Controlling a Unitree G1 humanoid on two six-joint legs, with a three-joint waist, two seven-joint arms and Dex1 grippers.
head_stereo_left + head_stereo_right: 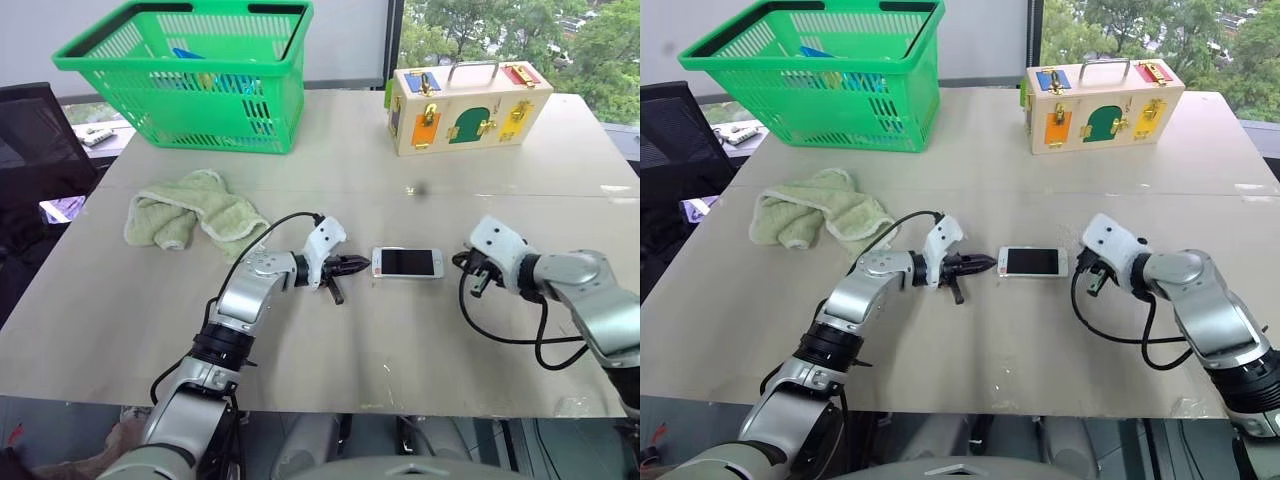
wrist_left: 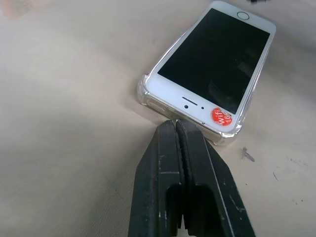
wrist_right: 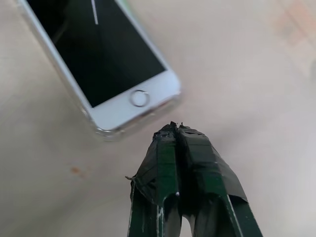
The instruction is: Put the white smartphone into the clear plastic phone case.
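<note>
The white smartphone (image 1: 406, 262) lies flat and screen-up on the table (image 1: 400, 360), seated inside the clear plastic phone case (image 2: 146, 94), whose glossy rim shows around the phone's edges and corners; whether every corner is fully seated cannot be judged from these views. A round orange sticker (image 2: 221, 117) sits on the phone's white bezel at the earpiece end.

The left gripper (image 1: 352, 266) reaches in from the robot's left, forearm low over the table and pointing slightly downward toward the phone's earpiece end. Its two black fingers are pressed together and hold nothing; the tips sit just beside the case corner, possibly touching it.

The right gripper (image 3: 176, 128) approaches from the opposite side, wrist angled down toward the home-button end. Its fingers are likewise pressed together and empty, near the phone but apart from it.

Farther back on the table: a green basket (image 1: 190, 75), a crumpled green towel (image 1: 195, 210) and a wooden latch box (image 1: 465, 105).
</note>
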